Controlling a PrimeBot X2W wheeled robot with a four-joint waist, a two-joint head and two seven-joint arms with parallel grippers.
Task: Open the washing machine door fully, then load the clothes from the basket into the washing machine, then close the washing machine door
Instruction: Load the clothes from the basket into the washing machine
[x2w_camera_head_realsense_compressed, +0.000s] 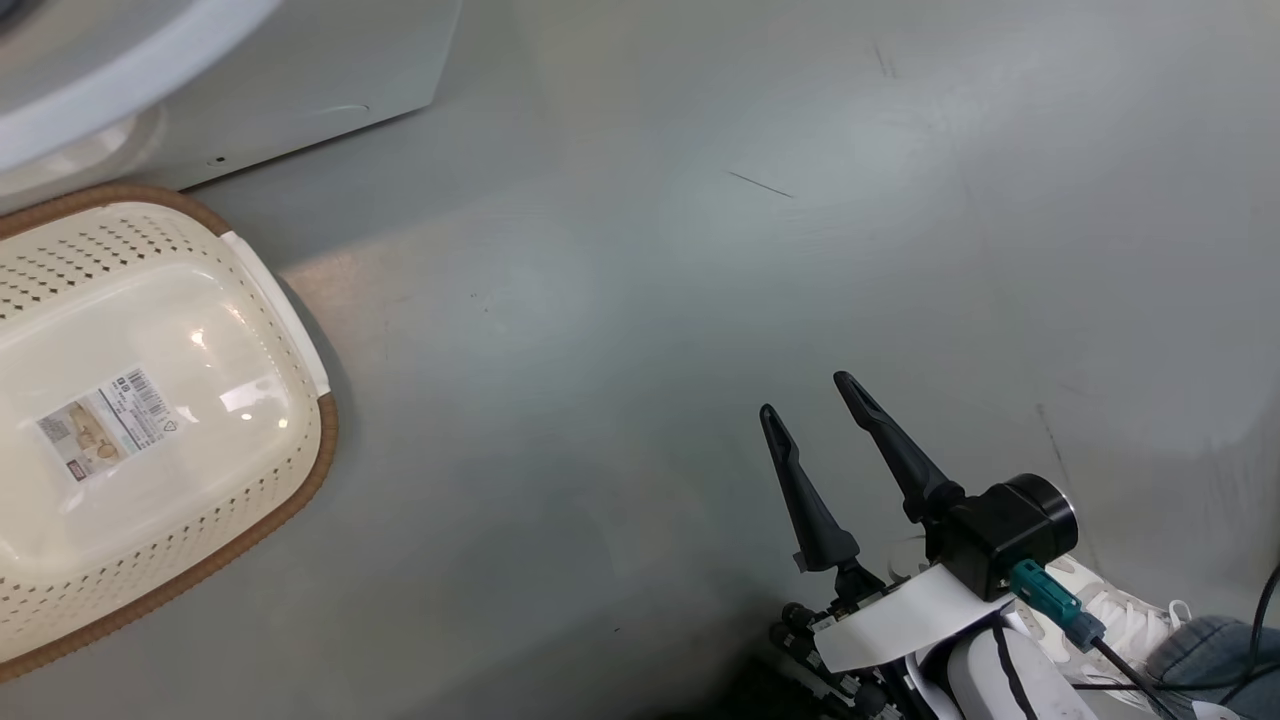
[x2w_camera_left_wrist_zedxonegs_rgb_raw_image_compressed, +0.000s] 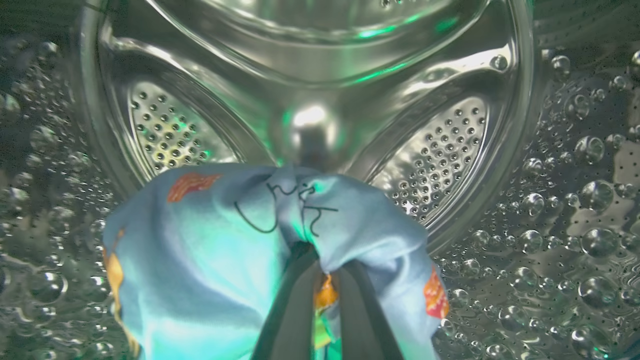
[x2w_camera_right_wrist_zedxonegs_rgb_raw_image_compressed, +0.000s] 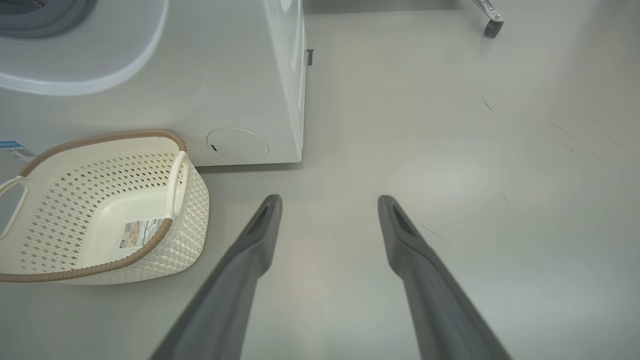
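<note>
While the left tool (x2w_camera_left_wrist_zedxonegs_rgb_raw_image_compressed: 322, 267) is clamped on the clothes (x2w_camera_left_wrist_zedxonegs_rgb_raw_image_compressed: 210, 250) inside the washing machine (x2w_camera_left_wrist_zedxonegs_rgb_raw_image_compressed: 310, 75) drum, the right tool (x2w_camera_head_realsense_compressed: 805, 394) hangs with jaws wide apart over the floor (x2w_camera_head_realsense_compressed: 700, 250); the basket (x2w_camera_head_realsense_compressed: 300, 470) sits on that floor just beside the machine's front.

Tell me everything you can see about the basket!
The basket is cream-white plastic, with walls full of small holes, a brown woven rim and white handles. It stands upright on the grey floor, close in front of the white washing machine. It looks empty: only a barcode sticker shows on its smooth bottom.
</note>
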